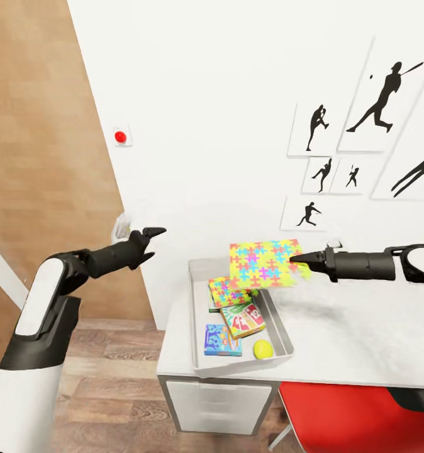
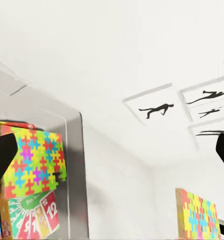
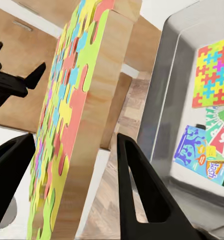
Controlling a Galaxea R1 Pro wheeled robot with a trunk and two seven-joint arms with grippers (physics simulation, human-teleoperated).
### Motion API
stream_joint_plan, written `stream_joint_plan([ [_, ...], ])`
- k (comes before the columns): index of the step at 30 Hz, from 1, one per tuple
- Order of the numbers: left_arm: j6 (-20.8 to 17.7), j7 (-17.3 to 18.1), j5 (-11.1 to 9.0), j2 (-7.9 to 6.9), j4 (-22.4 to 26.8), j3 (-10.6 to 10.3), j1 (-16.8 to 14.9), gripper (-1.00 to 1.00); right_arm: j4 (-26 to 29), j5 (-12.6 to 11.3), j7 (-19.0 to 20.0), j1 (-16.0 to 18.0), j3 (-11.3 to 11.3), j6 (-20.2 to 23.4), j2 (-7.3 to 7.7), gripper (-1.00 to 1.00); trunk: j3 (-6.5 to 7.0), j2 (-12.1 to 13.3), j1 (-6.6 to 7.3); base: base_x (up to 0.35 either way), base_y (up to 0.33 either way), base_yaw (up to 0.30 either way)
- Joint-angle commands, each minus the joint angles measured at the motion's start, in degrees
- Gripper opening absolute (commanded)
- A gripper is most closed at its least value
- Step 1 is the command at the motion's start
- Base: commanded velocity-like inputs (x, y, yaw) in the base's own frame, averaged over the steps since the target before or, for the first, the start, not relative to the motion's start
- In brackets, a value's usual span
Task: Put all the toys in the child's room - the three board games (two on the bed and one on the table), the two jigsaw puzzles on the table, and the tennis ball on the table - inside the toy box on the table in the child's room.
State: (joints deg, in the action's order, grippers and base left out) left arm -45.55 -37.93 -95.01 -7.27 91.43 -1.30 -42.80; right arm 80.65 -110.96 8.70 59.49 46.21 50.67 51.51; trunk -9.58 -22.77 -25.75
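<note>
Right gripper [image 1: 298, 258] pinches a jigsaw puzzle [image 1: 265, 263] by its edge, holding it in the air above the toy box [image 1: 199, 314]. Second puzzle [image 1: 229, 291], three board games and the tennis ball [image 1: 262, 348] sit inside. Left gripper [image 1: 154, 241] hangs empty, jaws apart.

Glossy grey plastic toy box [image 1: 199, 314]; wooden-backed jigsaw puzzle [image 1: 265, 263]; wood-plank floor [image 1: 111, 377].
</note>
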Motion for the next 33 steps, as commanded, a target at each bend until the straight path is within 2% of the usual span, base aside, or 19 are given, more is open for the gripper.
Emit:
stream_joint_plan([
  [1,0.0,1.1,-0.8,-1.68,0.3,2.2,2.7,1.00,-2.6,2.1,0.5,1.4,0.0,2.2,-2.02,-1.00,-0.13,-0.1,-0.03,0.000,0.000,0.001],
  [4,-0.1,4.1,-0.9,-4.11,0.5,6.4,6.5,1.00,-5.5,6.4,0.4,2.8,-0.3,4.2,-4.99,-1.00,-0.13,-0.1,-0.03,0.000,0.000,0.000],
  [6,-0.1,6.3,-1.0,-5.27,0.5,8.9,9.1,1.00,-6.7,9.8,0.4,3.3,-0.4,4.9,-6.46,-1.00,-0.13,-0.1,-0.03,0.000,0.000,0.000],
  [7,-0.1,6.3,-1.0,-5.27,0.5,8.9,9.1,1.00,-6.7,9.8,0.4,3.3,-0.4,4.9,-6.46,-1.00,-0.13,-0.1,-0.03,0.000,0.000,0.000],
  [9,-0.1,8.3,-1.0,-6.17,0.6,10.9,11.8,1.00,-7.4,12.8,0.4,3.7,-0.5,5.4,-7.57,-1.00,-0.13,-0.1,-0.03,0.000,0.000,0.000],
  [12,0.1,11.1,-0.7,-6.99,0.6,13.8,16.1,1.00,-8.2,15.7,0.4,4.0,-0.6,5.8,-8.82,-1.00,-0.13,-0.1,-0.03,0.000,0.000,0.045],
  [13,0.1,11.1,-0.7,-6.99,0.6,13.8,16.1,1.00,-8.2,15.7,0.4,4.0,-0.6,5.8,-8.82,-1.00,-0.13,-0.1,-0.03,0.000,0.000,0.082],
  [17,0.5,14.8,-0.5,-7.49,0.6,17.0,20.4,1.00,-8.8,17.6,0.4,4.2,-0.7,6.0,-9.69,-1.00,-0.13,-0.1,-0.03,0.000,0.000,0.166],
  [21,0.6,16.9,-0.3,-7.57,0.6,18.3,22.2,1.00,-9.4,18.3,0.4,4.3,-0.7,6.1,-9.98,-1.00,-0.13,-0.1,-0.03,0.000,0.000,0.227],
  [25,0.7,17.9,0.3,-7.45,0.6,18.9,23.3,1.00,-10.2,18.6,0.5,4.3,-0.8,6.1,-10.13,-1.00,-0.13,-0.1,-0.03,0.000,0.000,0.252],
  [33,0.7,19.1,4.0,-7.16,0.4,19.4,25.4,1.00,-11.1,18.9,1.0,4.6,-0.8,6.1,-10.29,-1.00,-0.15,-0.1,-0.03,0.000,0.000,0.123],
])
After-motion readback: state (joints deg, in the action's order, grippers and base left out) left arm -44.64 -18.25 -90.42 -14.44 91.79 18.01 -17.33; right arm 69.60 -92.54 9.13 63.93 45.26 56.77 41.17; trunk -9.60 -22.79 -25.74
